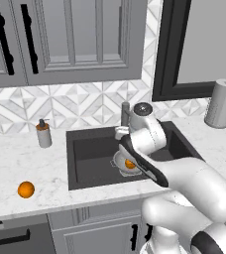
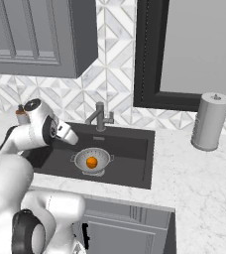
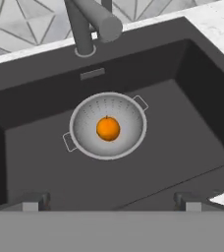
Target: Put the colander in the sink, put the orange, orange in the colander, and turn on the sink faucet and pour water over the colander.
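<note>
Now the second orange (image 1: 26, 189) on the counter (image 1: 16, 158) should be fetched gently; the gripper (image 3: 111, 202) is held wide apart, with nothing in it.

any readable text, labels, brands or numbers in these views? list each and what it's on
None: no legible text in any of the three views.
Soap dispenser bottle: plain, no label.
Paper towel roll: blank.
Sink faucet: no brand mark.
Small rectangular plate on the sink back wall: blank, no lettering visible.
Colander and oranges: unmarked.
</note>
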Available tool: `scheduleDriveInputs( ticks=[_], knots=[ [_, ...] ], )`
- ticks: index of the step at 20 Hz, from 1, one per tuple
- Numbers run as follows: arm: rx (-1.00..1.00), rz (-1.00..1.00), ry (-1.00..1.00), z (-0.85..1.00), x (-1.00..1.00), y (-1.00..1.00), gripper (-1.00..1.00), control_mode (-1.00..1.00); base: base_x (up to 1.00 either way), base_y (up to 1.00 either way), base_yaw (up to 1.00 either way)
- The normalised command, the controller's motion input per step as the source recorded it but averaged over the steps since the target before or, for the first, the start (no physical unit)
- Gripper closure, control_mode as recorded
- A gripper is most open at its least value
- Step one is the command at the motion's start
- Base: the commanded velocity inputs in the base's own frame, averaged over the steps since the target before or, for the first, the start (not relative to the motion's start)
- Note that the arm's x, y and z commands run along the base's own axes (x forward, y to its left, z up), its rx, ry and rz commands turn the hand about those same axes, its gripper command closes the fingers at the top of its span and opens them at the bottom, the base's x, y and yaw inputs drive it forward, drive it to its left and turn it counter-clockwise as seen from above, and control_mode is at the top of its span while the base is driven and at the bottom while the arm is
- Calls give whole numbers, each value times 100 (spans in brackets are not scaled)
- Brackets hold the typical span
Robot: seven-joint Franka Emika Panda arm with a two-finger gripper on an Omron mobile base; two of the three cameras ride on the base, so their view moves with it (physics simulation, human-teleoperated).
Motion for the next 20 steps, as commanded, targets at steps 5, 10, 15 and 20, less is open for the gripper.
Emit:
scheduleDriveInputs(
  ticks=[5, 10, 15, 20],
  knots=[
    [0, 0, 11, 42, -100, 19, -100, -100, 0, 0, 0],
    [0, 9, 18, 20, -78, 66, -100, -100, 0, 0, 0],
    [6, 17, 17, 5, -41, 68, -100, -100, 0, 0, 0],
    [16, 16, 9, 1, -31, 53, -100, -100, 0, 0, 0]
  ],
)
